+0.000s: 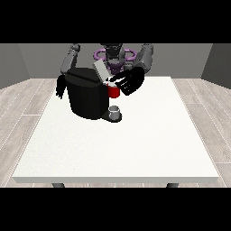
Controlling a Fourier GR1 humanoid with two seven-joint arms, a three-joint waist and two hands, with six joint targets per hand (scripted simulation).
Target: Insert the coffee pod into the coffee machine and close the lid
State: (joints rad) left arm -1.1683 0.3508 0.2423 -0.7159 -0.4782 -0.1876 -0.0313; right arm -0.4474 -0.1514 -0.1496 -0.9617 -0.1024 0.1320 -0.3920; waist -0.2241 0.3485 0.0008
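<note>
One white table (135, 149), wood floor (22, 103), grey walls (18, 58).

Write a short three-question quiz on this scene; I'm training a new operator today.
1. True or false: the coffee machine has its lid raised.
2. What colour is the pod by the robot hand at the view's right? A green, B red, C blue.
3. What stands on the machine's base, below the pod?

Key: 1 true. 2 B. 3 a small grey cup.
</note>
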